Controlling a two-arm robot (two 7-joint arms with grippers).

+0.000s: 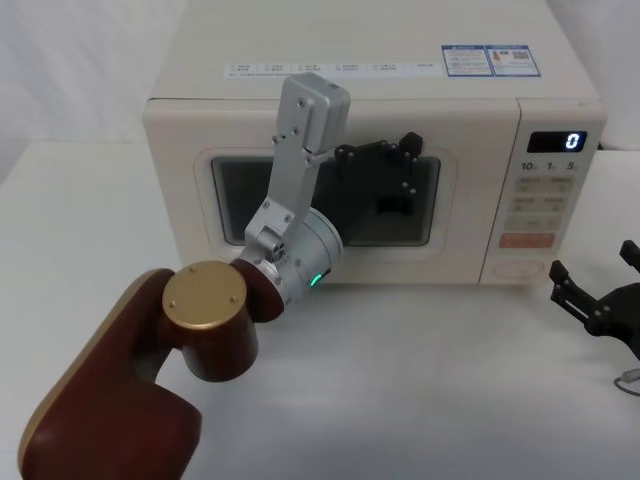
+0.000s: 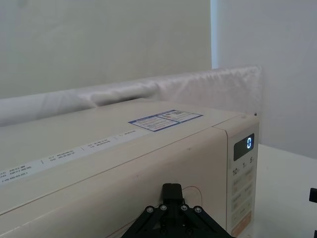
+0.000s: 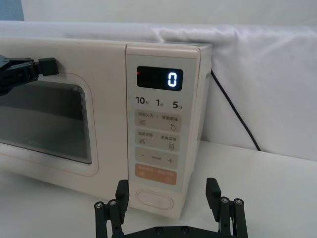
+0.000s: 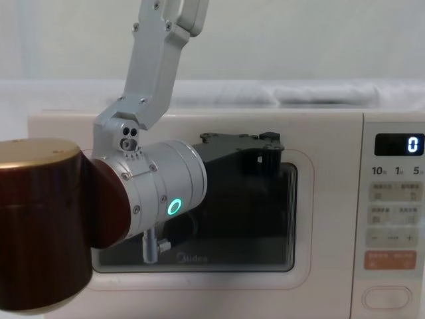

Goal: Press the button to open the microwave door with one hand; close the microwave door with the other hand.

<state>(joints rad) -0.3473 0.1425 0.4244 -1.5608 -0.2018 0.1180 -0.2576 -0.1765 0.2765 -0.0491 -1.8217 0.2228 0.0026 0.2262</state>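
Note:
The cream microwave [image 1: 370, 90] stands at the table's back, its display [image 3: 172, 79] reading 0. Its door [image 1: 180, 180] sits flush with the front, closed. My left gripper [image 1: 408, 143] is shut, its tips at the upper right of the dark window [image 4: 226, 232]; whether they touch it I cannot tell. It also shows in the chest view [image 4: 269, 139] and the right wrist view [image 3: 47, 66]. The wide pill-shaped button [image 3: 154, 198] lies at the foot of the control panel, under the orange key. My right gripper [image 3: 167, 191] hangs open just in front of the button, apart from it.
A black power cable [image 3: 233, 109] runs down the white cloth behind the microwave's right side. A small wire loop [image 1: 628, 380] is plugged in at my right wrist. My left arm's brown and gold elbow [image 1: 205, 300] fills the near left.

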